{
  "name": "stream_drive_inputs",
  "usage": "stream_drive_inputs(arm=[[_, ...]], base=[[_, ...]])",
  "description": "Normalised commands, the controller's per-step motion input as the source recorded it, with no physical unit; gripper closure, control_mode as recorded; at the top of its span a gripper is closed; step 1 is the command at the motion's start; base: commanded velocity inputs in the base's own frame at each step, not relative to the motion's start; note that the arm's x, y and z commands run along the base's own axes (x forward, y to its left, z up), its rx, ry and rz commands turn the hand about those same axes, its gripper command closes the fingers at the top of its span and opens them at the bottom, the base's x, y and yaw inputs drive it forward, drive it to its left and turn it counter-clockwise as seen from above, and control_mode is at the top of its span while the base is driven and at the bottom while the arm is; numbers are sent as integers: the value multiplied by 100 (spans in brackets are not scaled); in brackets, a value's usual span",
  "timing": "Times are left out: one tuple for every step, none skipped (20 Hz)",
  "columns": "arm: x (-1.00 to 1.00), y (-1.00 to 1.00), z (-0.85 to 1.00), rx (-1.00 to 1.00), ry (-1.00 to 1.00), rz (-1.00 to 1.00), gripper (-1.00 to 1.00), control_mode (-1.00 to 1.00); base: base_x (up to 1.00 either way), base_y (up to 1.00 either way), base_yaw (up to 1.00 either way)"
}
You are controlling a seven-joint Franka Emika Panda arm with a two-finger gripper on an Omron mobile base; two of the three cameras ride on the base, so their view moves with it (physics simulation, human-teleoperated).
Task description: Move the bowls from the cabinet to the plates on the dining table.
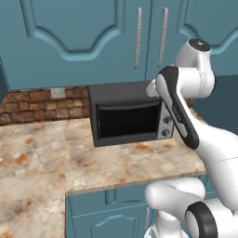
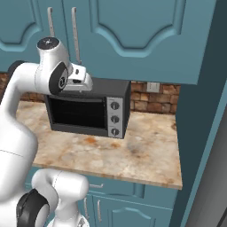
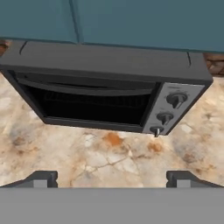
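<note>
The cabinet (image 1: pixel 69 28) fills the wall above the counter, and both arched teal doors are closed. Its two long silver bar handles (image 1: pixel 138 37) hang side by side, also seen in the right base view (image 2: pixel 74 35). The bowls are hidden and the plates are out of view. My gripper (image 3: pixel 112 178) is open, with its fingertips (image 3: pixel 41 178) far apart and nothing between them. My hand (image 2: pixel 80 79) hovers just below the cabinet's lower edge (image 3: pixel 131 22), above and in front of a black toaster oven (image 3: pixel 100 96).
The toaster oven (image 1: pixel 128 118) stands at the back of a beige marbled counter (image 1: pixel 56 153) with rust blotches, against a brick backsplash (image 1: pixel 37 104). A tall teal panel (image 2: pixel 199 111) closes the counter's right end. Low teal units (image 2: pixel 133 199) sit under the counter.
</note>
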Motion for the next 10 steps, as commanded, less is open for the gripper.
stream_drive_inputs(arm=[[-8,-1,31,0,-16,2,-100,-100],[-5,-2,29,0,-17,2,-100,-100],[-4,-1,26,0,-17,2,-100,-100],[-1,-2,22,0,-19,2,-100,-100],[0,-2,20,0,-21,3,-100,-100],[0,-1,19,0,-25,3,-100,-100],[0,-2,19,0,-24,3,-100,-100],[0,-3,17,0,-25,3,-100,-100],[0,-2,18,0,-24,3,-100,-100],[0,-2,18,0,-24,2,-100,-100]], base=[[0,0,0],[0,0,0],[0,0,0],[0,0,0],[0,0,0],[0,0,0],[0,0,0],[0,0,0],[0,0,0],[0,0,0]])
